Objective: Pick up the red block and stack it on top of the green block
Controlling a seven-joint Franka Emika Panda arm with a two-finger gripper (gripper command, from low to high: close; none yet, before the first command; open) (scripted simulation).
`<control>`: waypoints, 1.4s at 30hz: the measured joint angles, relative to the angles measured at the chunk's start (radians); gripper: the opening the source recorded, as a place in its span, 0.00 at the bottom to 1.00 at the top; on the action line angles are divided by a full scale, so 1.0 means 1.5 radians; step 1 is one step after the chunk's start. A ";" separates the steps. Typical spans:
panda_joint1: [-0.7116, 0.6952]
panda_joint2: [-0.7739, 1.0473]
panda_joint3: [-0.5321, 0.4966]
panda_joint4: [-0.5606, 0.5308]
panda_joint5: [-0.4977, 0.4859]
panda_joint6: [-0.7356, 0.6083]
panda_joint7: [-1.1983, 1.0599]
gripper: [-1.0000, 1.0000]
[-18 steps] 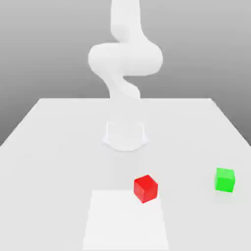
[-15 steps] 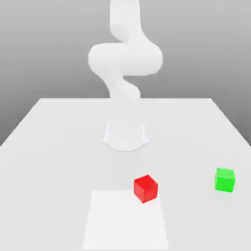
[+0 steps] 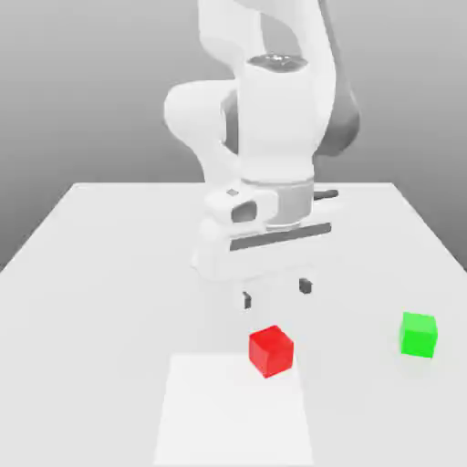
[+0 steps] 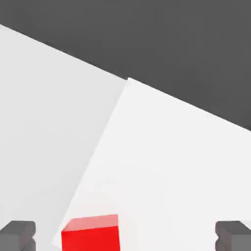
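In the exterior view, the gripper [image 3: 276,293] was held empty above the red block [image 3: 271,351], its fingers spread wide, presumably so the matte cube could be straddled. The similarly smooth green block [image 3: 419,335] was seated well aside from the tool, apparently awaiting stacking.

The block [image 3: 272,351] is plain red, the other [image 3: 419,336] plain green.
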 joint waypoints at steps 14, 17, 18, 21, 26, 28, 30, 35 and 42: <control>0.002 0.154 0.005 0.007 0.006 0.128 -0.012 0.00; 0.002 0.090 0.005 -0.002 0.002 0.072 -0.010 0.00; 0.000 0.066 0.007 -0.006 0.002 0.052 -0.009 0.00; 0.001 -0.004 0.006 -0.015 -0.002 -0.009 -0.008 0.00; 0.075 -0.013 0.047 0.023 0.007 -0.056 -0.102 0.00; 0.108 -0.008 0.068 0.043 0.011 -0.071 -0.147 0.00; 0.141 -0.003 0.089 0.062 0.014 -0.085 -0.191 0.00; 0.233 0.010 0.144 0.111 0.020 -0.121 -0.301 0.00; 0.301 0.104 0.155 0.150 -0.028 -0.068 -0.343 0.00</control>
